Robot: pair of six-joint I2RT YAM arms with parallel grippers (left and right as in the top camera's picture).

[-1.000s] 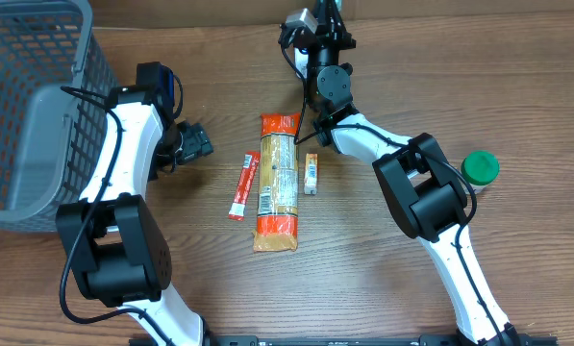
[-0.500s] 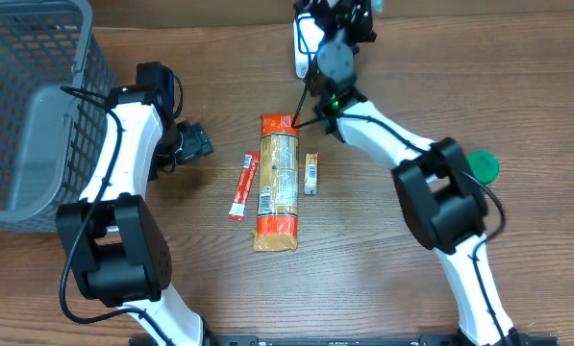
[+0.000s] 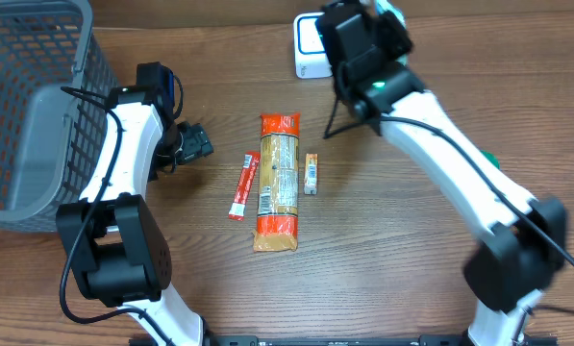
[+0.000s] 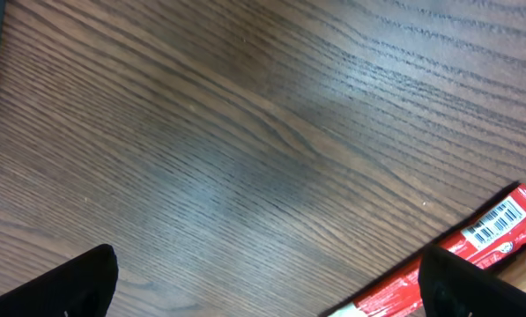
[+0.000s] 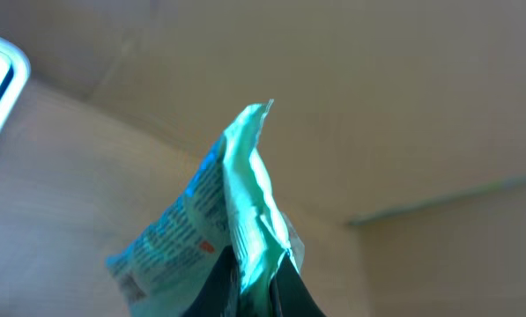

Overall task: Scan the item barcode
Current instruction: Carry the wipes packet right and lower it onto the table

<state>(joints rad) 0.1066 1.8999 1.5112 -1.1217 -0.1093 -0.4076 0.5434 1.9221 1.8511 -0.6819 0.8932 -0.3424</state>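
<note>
The right gripper is clamped on the lower edge of a teal packet — held up near the white scanner at the table's far side. The left gripper hangs with jaws spread wide over the wooden table — a red stick sachet lies just beside it.

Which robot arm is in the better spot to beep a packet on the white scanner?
Right. The right gripper is shut on a teal packet, up by the white scanner. The left gripper is open and empty, low over the table by the red stick packet, farther from the scanner.
</note>
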